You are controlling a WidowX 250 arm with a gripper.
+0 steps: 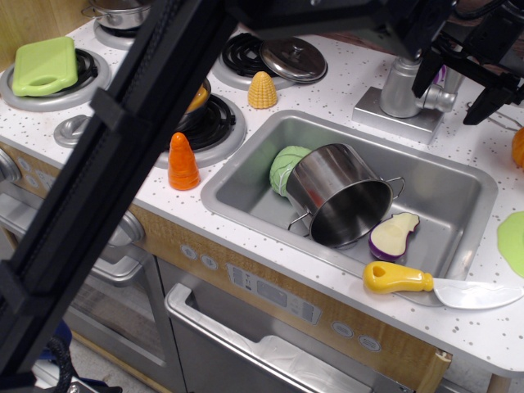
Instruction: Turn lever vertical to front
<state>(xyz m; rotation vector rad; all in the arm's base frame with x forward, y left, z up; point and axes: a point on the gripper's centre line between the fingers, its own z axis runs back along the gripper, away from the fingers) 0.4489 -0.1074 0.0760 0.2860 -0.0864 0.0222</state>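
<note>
The lever (440, 100) is a short silver-grey handle with a rounded tip. It sticks out to the right from the thick grey faucet cylinder (399, 86), which stands on a square base (385, 113) behind the sink. My gripper (455, 88) comes in from the top right, with its black fingers spread. One finger (427, 72) is next to the cylinder just above the lever, and the other (485, 100) is further right. The lever's tip lies low between them. I cannot tell if a finger touches it.
The sink (458, 176) holds a tipped steel pot (344, 195), a green cabbage (282, 168) and an eggplant half (393, 236). A yellow-handled knife (409, 280) lies on its front rim. A carrot (182, 162), corn (262, 90) and pot lid (293, 57) are to the left. A black arm link (106, 164) crosses the foreground.
</note>
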